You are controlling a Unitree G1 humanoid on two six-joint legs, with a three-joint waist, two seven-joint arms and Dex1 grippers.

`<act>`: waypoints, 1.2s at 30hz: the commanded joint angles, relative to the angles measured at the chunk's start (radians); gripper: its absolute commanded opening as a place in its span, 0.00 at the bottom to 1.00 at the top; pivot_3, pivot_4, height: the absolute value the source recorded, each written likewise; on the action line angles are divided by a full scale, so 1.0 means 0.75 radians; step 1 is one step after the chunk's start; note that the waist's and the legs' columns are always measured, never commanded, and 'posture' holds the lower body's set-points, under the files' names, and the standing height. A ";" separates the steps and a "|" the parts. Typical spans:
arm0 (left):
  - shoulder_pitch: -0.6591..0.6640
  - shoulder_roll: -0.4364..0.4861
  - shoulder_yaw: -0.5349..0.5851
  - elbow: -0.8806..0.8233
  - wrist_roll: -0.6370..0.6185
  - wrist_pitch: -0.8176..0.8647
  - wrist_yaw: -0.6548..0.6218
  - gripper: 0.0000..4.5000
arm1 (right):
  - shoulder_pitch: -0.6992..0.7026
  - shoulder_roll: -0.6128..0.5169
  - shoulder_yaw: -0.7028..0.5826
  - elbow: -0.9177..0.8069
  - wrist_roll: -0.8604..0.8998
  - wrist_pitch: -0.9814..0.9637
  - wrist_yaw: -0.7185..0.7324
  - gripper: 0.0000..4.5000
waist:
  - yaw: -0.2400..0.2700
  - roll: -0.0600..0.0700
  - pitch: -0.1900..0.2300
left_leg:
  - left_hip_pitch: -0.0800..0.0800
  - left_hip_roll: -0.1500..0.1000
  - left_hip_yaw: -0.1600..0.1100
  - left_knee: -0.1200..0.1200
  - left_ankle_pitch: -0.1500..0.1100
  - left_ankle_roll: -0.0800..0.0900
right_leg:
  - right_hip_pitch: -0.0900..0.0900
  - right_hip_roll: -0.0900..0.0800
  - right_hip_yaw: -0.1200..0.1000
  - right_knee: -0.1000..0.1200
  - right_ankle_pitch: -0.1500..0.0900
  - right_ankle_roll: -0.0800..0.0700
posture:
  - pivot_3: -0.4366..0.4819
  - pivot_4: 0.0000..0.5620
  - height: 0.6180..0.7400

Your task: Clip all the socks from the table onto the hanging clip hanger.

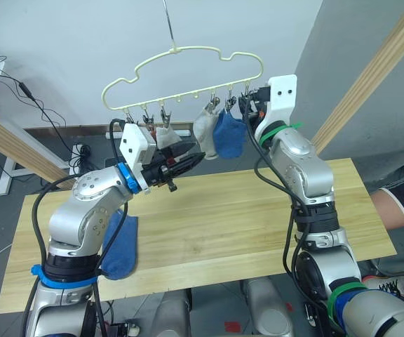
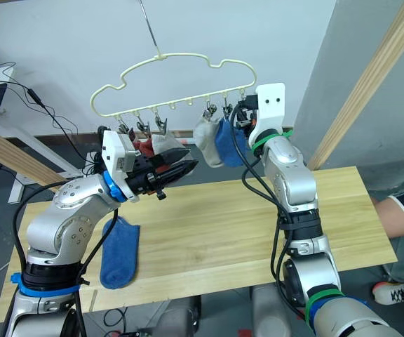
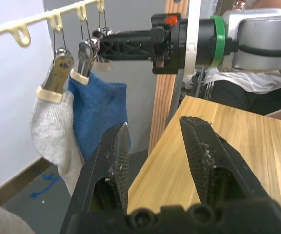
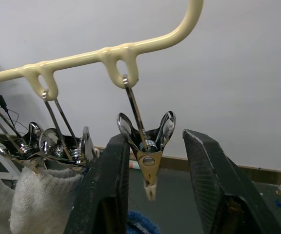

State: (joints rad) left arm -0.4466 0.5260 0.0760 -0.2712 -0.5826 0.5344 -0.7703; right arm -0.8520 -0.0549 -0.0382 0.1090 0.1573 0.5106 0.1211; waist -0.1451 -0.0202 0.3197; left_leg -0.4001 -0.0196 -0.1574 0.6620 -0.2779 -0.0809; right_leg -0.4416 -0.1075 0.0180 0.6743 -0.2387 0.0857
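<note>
Pale wood table (one blue sock), grey wall behind, perhaps concrete.

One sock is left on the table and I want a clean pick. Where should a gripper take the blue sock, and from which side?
Judging by its pose, grip the blue sock near its upper end, coming straight down with the left gripper, which is nearer. It lies flat and lengthwise on the table, near the front edge.
</note>
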 commanded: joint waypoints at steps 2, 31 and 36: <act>-0.021 0.005 0.011 -0.043 -0.007 -0.015 0.001 0.41 | -0.043 0.010 -0.004 -0.047 0.012 -0.040 0.002 0.39 | 0.000 0.000 0.000 | 0.000 0.000 0.000 0.000 0.000 0.000 | 0.000 0.000 0.000 0.000 0.000 0.000 | 0.27 0.54 1.00; -0.018 0.000 0.006 -0.036 0.005 -0.024 0.000 0.41 | -0.076 0.048 -0.020 -0.006 0.008 -0.064 -0.024 0.39 | 0.000 0.000 0.000 | 0.000 0.000 0.000 0.000 0.000 0.000 | 0.000 0.000 0.000 0.000 0.000 0.000 | 0.27 0.51 1.00; -0.021 -0.003 0.004 -0.033 0.011 -0.025 -0.002 0.41 | -0.074 0.053 -0.026 -0.008 0.002 -0.072 -0.059 0.39 | 0.000 0.000 0.000 | 0.000 0.000 0.000 0.000 0.000 0.000 | 0.000 0.000 0.000 0.000 0.000 0.000 | 0.27 0.52 1.00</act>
State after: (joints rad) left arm -0.4612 0.5248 0.0760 -0.2707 -0.5728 0.5343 -0.7731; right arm -0.8841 -0.0204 -0.0535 0.1269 0.1577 0.4852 0.0844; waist -0.1451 -0.0201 0.3196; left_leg -0.4001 -0.0197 -0.1574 0.6621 -0.2778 -0.0811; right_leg -0.4416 -0.1076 0.0180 0.6743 -0.2386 0.0856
